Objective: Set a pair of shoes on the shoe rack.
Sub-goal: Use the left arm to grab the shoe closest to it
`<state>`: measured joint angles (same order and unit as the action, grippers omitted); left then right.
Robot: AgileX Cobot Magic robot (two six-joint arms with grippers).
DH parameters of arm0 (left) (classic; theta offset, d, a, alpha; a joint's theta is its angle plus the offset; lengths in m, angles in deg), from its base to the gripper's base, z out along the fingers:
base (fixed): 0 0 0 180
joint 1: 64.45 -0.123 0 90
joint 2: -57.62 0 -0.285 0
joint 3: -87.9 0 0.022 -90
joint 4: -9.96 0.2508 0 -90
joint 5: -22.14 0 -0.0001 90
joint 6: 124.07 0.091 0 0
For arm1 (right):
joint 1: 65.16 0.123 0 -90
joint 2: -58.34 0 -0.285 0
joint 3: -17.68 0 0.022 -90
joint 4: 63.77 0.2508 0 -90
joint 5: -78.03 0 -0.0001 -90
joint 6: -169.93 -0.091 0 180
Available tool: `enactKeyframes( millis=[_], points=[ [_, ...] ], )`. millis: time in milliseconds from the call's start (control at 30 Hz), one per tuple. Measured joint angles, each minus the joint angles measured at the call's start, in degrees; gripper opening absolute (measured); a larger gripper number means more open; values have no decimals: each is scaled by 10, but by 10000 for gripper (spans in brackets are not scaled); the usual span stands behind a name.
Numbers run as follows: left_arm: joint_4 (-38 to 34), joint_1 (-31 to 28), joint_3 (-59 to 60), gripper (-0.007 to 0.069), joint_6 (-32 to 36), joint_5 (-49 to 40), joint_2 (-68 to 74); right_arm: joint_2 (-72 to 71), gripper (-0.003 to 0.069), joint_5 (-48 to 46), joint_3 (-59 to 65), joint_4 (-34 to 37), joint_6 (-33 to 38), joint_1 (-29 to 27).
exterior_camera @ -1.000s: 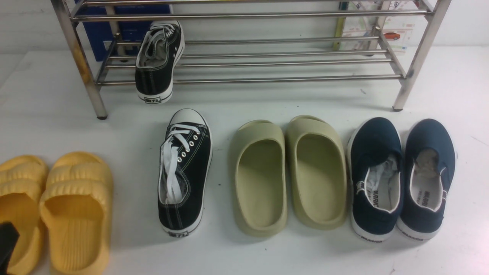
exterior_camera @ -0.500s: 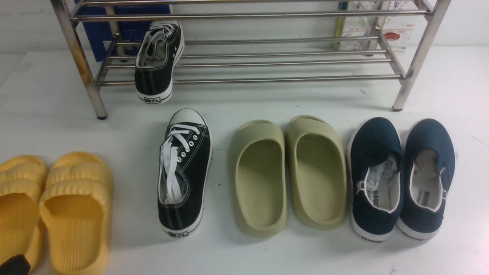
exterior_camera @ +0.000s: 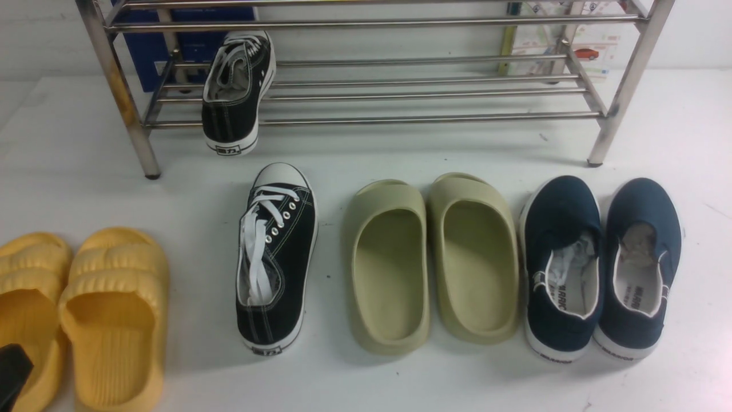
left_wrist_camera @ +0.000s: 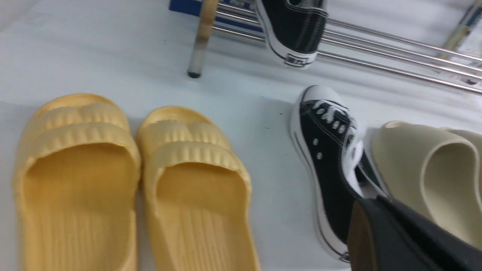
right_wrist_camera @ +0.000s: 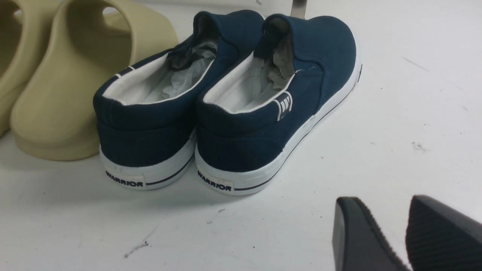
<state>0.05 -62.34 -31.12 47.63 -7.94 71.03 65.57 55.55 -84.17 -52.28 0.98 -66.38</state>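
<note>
White surface (exterior_camera: 400,383) w/ dark scuffs; pale wall (exterior_camera: 34,34) behind shoe rack (exterior_camera: 429,119).

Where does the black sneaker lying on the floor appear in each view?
Front view: black sneaker centre-left, between yellow slippers and beige slippers.
Left wrist view: black sneaker between the same pairs.
Right wrist view: not in it.
Shared landmark: the beige slippers, visible in all three.

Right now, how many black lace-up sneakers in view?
2. One black sneaker sits on the shoe rack, lower tier, left end, heel overhanging; the other sneaker lies on the white surface between yellow slippers and olive slippers. None looks hidden.
</note>
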Motion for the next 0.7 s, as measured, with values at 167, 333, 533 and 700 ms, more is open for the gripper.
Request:
enactKeyframes(
  millis=[167, 333, 533, 700],
  points=[
    [-79, 0, 0, -5, 70, 1, 8, 0, 239, 0, 0, 0, 0, 0],
    [-85, 0, 0, -2, 76, -1, -4, 0, 239, 0, 0, 0, 0, 0],
    [-87, 0, 0, 1, 76, -6, -5, 0, 239, 0, 0, 0, 0, 0],
    [-90, 0, 0, 4, 76, -4, -5, 0, 239, 0, 0, 0, 0, 0]
  ],
)
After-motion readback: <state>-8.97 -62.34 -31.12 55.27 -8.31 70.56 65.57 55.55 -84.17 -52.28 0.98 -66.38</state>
